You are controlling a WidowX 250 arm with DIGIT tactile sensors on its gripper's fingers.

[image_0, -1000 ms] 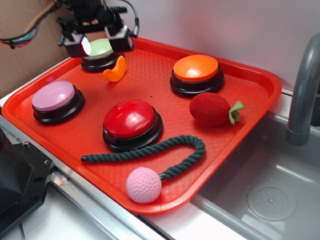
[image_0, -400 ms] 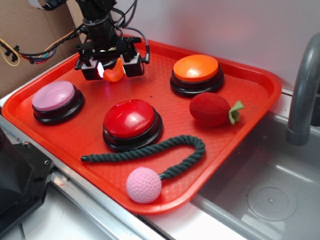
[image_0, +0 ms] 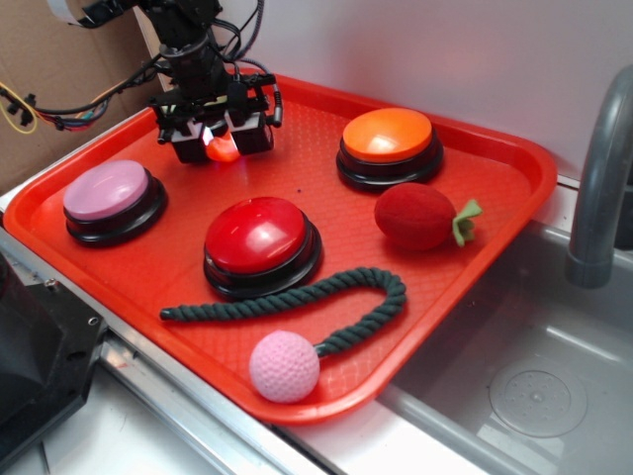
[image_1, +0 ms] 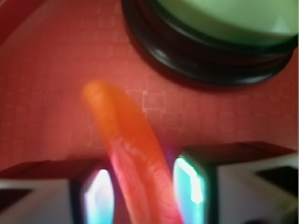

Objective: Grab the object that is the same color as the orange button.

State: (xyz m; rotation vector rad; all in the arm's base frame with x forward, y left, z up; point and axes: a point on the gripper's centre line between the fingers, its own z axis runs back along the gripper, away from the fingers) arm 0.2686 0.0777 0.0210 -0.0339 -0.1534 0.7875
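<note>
My gripper (image_0: 222, 146) straddles the orange slice (image_1: 133, 154), jaws apart, not clamped, near the green button (image_1: 219, 28).

four buttons (image_0: 387, 136), one strawberry (image_0: 415, 216)

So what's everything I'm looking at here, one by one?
tray: one, red, beside the sink
orange button: one, orange dome on black base, tray's far right
red button: one, tray's middle
pink button: one, tray's left
green button: one, pale green, far side, seen from the wrist
orange slice: one, orange, between the hand's fingers
strawberry: one, red plush, near the orange button
rope: one, dark green, front
ball: one, pink, front edge
sink: one, grey, right
faucet: one, grey
hand: one, black, straddling the slice
</note>
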